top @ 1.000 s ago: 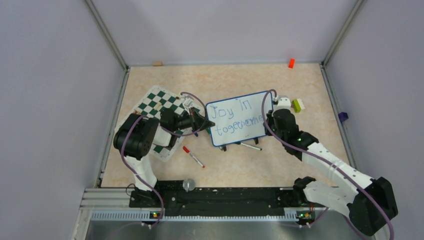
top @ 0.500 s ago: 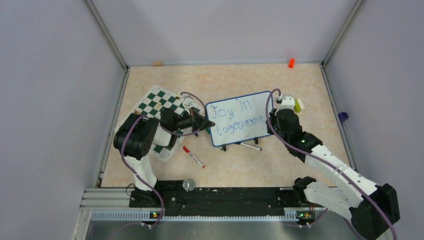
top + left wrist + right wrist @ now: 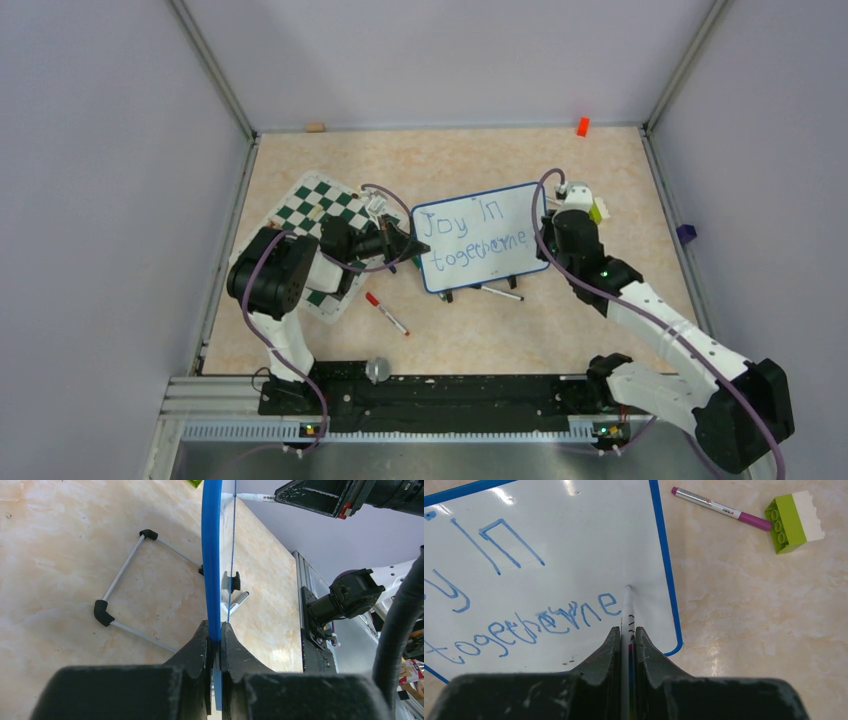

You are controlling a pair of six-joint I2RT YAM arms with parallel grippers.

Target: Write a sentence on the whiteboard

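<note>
The whiteboard (image 3: 478,238) stands tilted mid-table, white with a blue frame. My left gripper (image 3: 412,247) is shut on its left edge; in the left wrist view both fingers pinch the blue frame (image 3: 212,555) at the gripper (image 3: 215,630). The sentence (image 3: 524,625) reads "Joy in" over "togetherne" in blue. My right gripper (image 3: 626,630) is shut on a white marker (image 3: 627,607). The marker's tip touches the board just right of the last "e". From above, the right gripper (image 3: 548,238) sits at the board's right side.
A green-and-white chess mat (image 3: 320,215) lies under the left arm. A red marker (image 3: 386,313) and a black-tipped marker (image 3: 497,292) lie in front of the board. A purple-capped marker (image 3: 719,508) and a green-white brick (image 3: 794,522) lie right of it. An orange block (image 3: 582,126) sits at the back.
My right wrist has shifted away from the bases along the board's right side, carrying the marker. The left arm and the board have stayed still.
</note>
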